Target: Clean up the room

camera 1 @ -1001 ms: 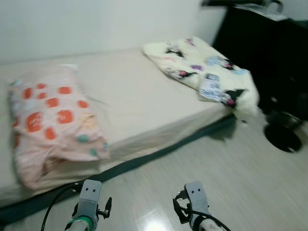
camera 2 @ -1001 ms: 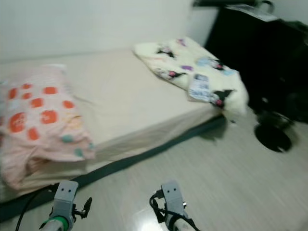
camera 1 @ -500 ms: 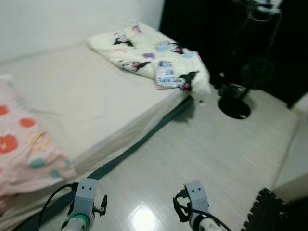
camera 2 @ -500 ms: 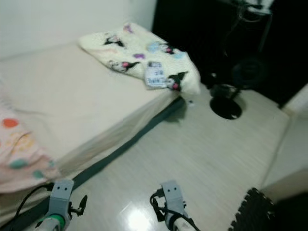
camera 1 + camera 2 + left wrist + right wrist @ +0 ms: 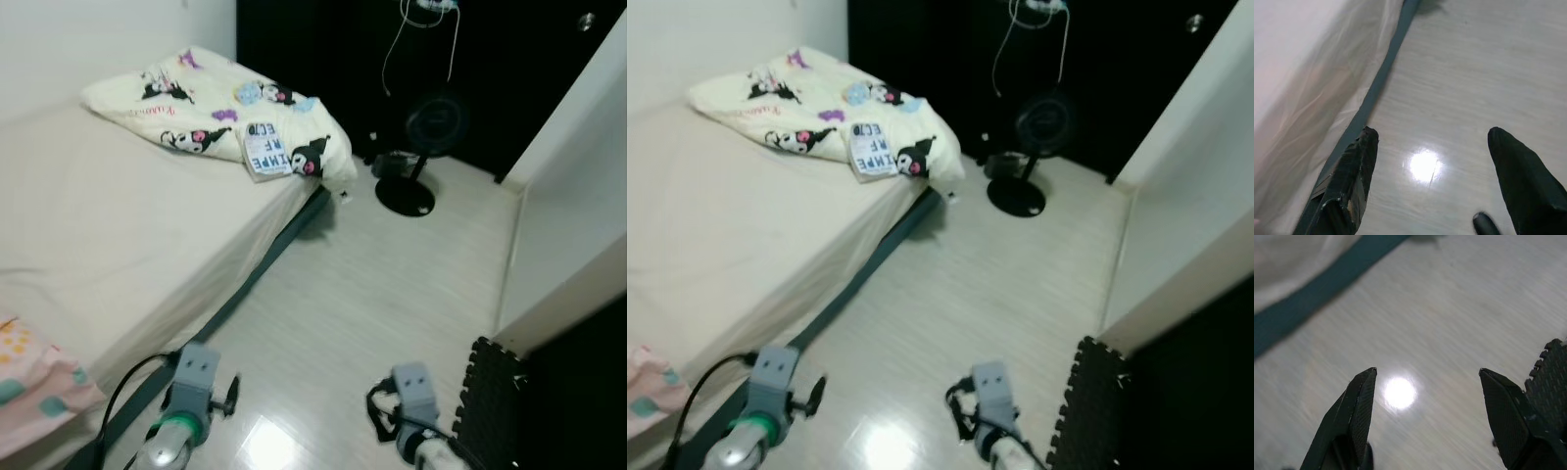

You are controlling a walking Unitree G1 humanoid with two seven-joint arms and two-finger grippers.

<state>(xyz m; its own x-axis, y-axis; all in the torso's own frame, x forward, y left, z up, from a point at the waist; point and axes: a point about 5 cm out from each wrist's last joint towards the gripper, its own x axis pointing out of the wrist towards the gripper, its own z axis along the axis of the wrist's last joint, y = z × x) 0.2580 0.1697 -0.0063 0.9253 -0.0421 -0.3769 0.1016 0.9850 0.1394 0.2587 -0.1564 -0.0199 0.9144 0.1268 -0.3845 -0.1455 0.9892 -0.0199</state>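
The camera has turned right: the blanket [image 5: 225, 122] now lies at the bed's [image 5: 108, 245] far corner. Both grippers [image 5: 1430, 181] [image 5: 1422, 411] hang open, empty. Walking on could hit the fan [image 5: 416, 162]

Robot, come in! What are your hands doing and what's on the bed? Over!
Left end effector open, empty, over pale wood floor. Right end effector open, empty. Cream cartoon-print blanket crumpled on beige mattress. Black standing fan ahead.
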